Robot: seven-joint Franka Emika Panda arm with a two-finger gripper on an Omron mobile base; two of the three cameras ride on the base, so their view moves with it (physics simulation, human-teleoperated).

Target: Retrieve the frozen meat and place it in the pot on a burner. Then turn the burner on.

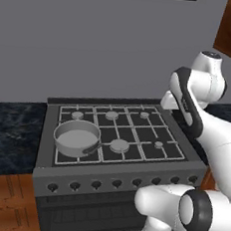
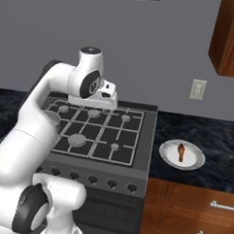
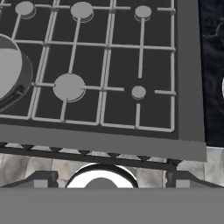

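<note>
**Arm raised over the stove, meat waiting on the plate**

The pot (image 1: 77, 138) sits on the front-left burner of the stove (image 1: 148, 163), at the left centre of the left base view, its short dark handle pointing toward the lower right of the frame. In the hand view the pot's rim (image 3: 9, 72) enters from the left edge. It appears empty, so it stands ready to receive the food where heat can later reach it.

The frozen meat (image 2: 181, 152) lies on a white plate (image 2: 197, 162) at the right centre of the right base view, on the dark counter (image 2: 220, 139) just beside the stove's right edge. It is well apart from the pot, with the width of the cooktop between them.

The gripper (image 2: 104, 95) hangs above the rear middle of the cooktop, in the upper-left half of the right base view, the wrist turned so its camera looks down on the grates. The fingers are spread wide apart: both tips can be made out at the bottom of the hand view. Nothing appears to be held.

A row of knobs (image 1: 97, 184) runs along the stove's front panel, at the lower centre of the left base view; the burner step would use one of these. By my judgement the fetching has not begun, and the arm must first swing toward the plate.
</note>
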